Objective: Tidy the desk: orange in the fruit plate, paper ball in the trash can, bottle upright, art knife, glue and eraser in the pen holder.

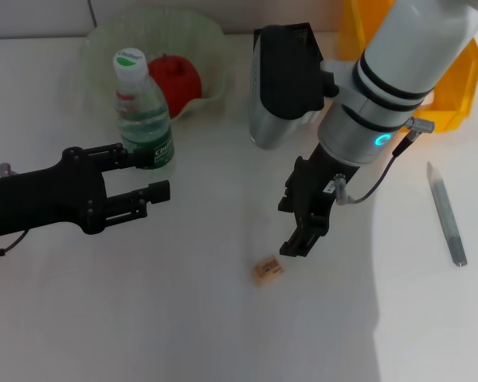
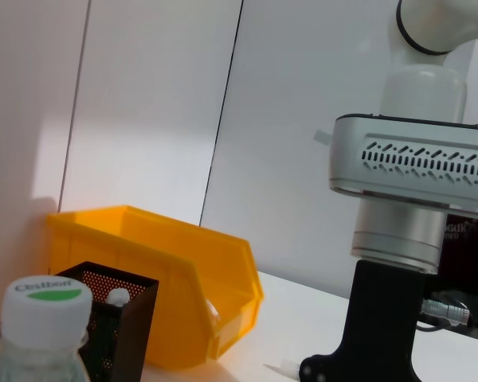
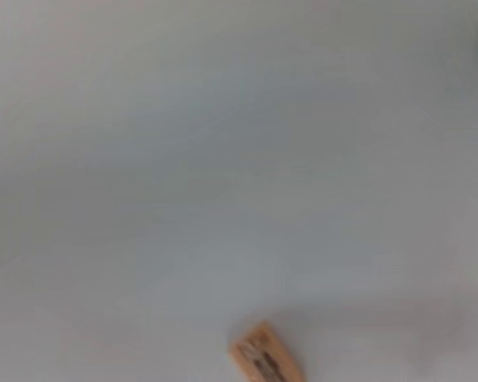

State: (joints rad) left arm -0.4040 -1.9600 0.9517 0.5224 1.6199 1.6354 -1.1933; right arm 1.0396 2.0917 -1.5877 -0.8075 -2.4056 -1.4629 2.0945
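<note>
On the left, the left gripper [image 1: 147,175], matte black and boxy, hovers over the smooth white desk [image 1: 183,318] with its fingers spread wide, one finger hiding part of the base of the upright clear plastic bottle [image 1: 143,111] with a white cap and green label. Just behind the bottle, a translucent pale-green fruit plate [image 1: 103,40] with a wavy rim holds a round reddish-orange fruit [image 1: 177,81]. At the far centre stands a black mesh pen holder [image 2: 111,326], and right of it a glossy yellow bin [image 2: 183,278]. The right gripper [image 1: 301,243] points down, its fingers apart; the small tan rectangular eraser [image 1: 267,270] lies just left and nearer of them, untouched. At far right lies the slim grey art knife [image 1: 447,215].
</note>
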